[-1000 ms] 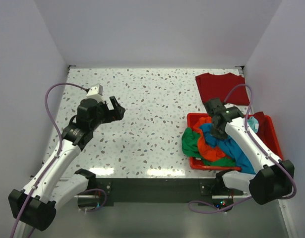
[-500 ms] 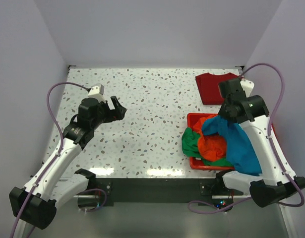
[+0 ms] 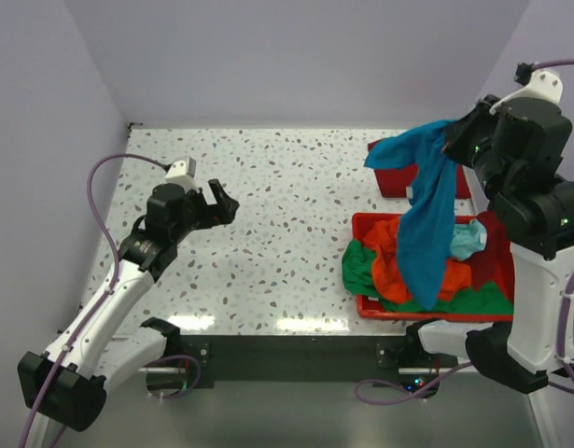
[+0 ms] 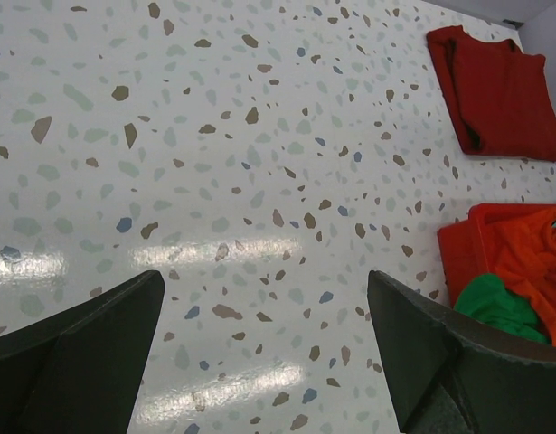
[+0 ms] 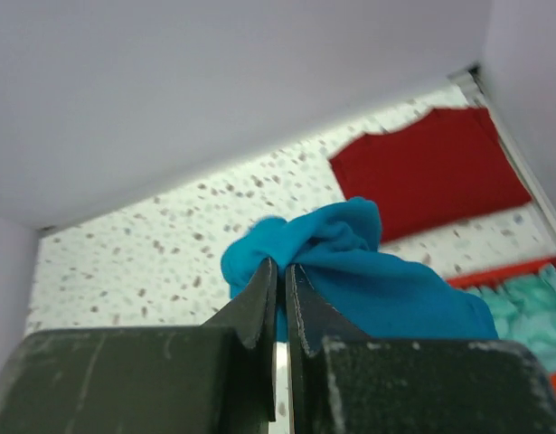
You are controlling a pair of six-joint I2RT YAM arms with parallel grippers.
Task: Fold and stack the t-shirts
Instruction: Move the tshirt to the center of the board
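My right gripper (image 3: 452, 140) is shut on the teal-blue t-shirt (image 3: 425, 210) and holds it high above the table; the shirt hangs down in front of the red bin (image 3: 369, 306). In the right wrist view the gripper (image 5: 282, 276) pinches a bunch of the teal-blue shirt (image 5: 368, 271). A folded dark red t-shirt (image 3: 394, 173) lies flat at the far right of the table, also seen in the left wrist view (image 4: 499, 90). Orange (image 3: 389, 261), green (image 3: 357, 266) and pale aqua (image 3: 469, 238) shirts lie in the bin. My left gripper (image 3: 221, 205) is open and empty over the table's left half.
The red plastic bin stands at the near right of the speckled white table (image 3: 268, 215). Purple-grey walls close in the table on the left, back and right. A purple cable (image 3: 105, 201) loops beside the left arm.
My right gripper has risen high and moved back-right, lifting the teal-blue shirt out of the bin so that it hangs free. The left arm has not moved.
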